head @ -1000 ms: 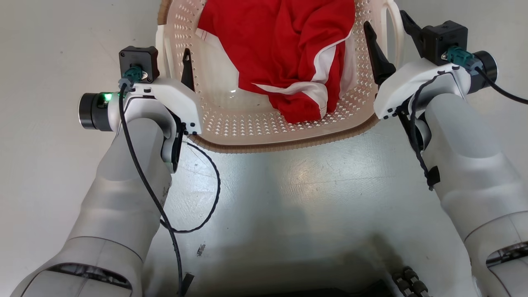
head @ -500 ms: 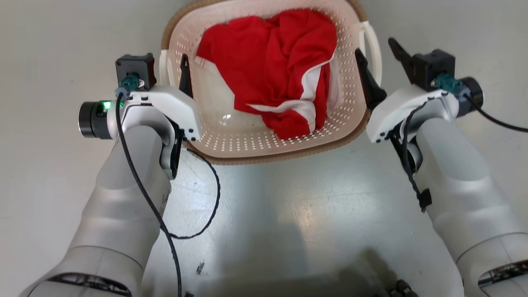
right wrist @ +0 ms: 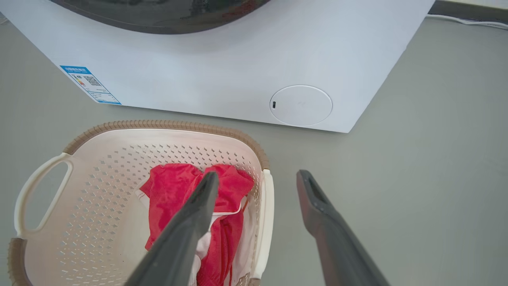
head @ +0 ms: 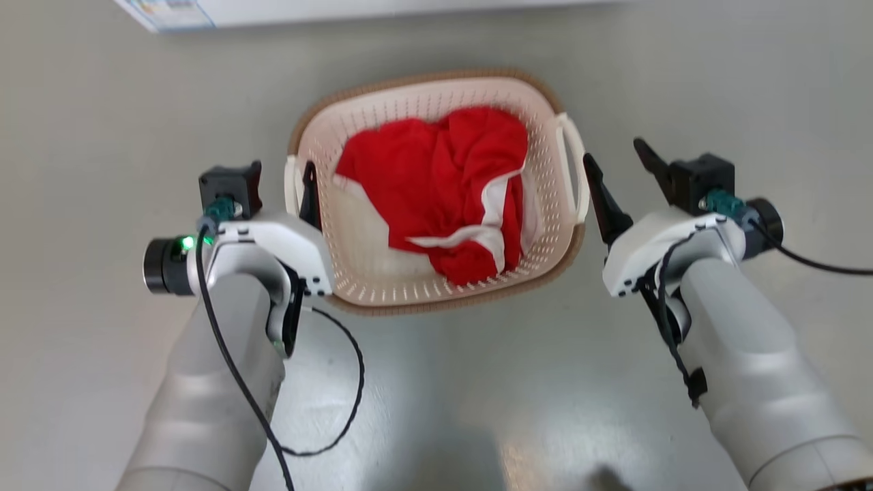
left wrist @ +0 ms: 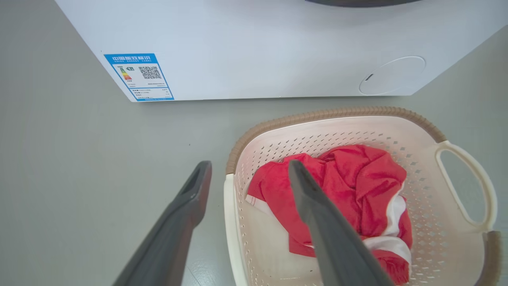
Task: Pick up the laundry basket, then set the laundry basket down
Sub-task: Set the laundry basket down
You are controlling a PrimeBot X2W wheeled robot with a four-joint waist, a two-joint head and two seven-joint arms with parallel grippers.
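Basket [head: 443, 305] of red cloth [head: 436, 170] is seen on the floor [head: 102, 136] before the washer [left wrist: 258, 47]. Left fingers [left wrist: 317, 222] and right fingers [right wrist: 186, 222] are spread wide clear of its handles [right wrist: 268, 214]. Keeping both open and rising further is judged best.

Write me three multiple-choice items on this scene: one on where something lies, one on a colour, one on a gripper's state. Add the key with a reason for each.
1. The red garment lies: A on a chair; B in the laundry basket; C on a shelf.
2. The basket's rim is: A brown; B blue; C black.
3. The right gripper is: A shut empty; B shut on the garment; C open.

Key:
1 B, the perforated walls surround the cloth.
2 A, the woven-look band round the top is brown.
3 C, its two fingers stand well apart in the right wrist view.
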